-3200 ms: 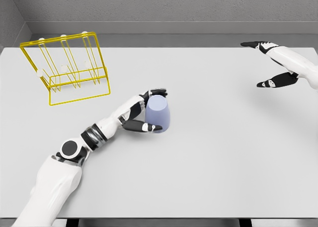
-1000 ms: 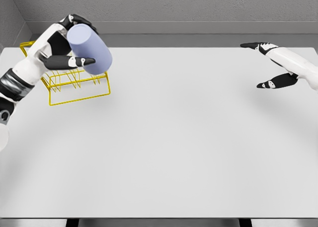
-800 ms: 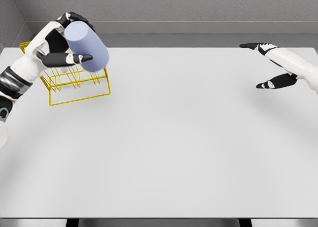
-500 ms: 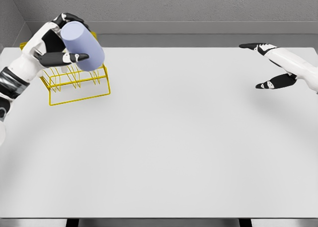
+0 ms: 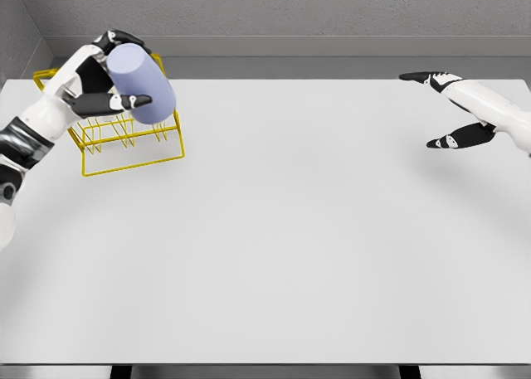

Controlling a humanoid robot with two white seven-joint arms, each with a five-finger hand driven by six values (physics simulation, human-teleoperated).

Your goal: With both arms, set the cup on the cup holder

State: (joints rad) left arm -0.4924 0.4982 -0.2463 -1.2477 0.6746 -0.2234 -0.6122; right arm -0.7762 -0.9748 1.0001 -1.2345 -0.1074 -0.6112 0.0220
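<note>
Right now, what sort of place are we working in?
Likely a simulated test bench: a bare white table against grey walls, holding only a yellow wire cup holder, with the left hand gripping a lavender cup.

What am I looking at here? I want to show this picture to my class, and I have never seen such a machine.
This is a simulator's render, seen from a camera on a humanoid robot's head, looking down at a white table. The white arms are the robot's own. Its left hand grips a pale blue cup, tilted, right over a yellow wire cup holder that stands at the table's far left. The right hand, at the far right, is spread open and holds nothing. Whether the cup already touches the holder's prongs cannot be told.
</note>
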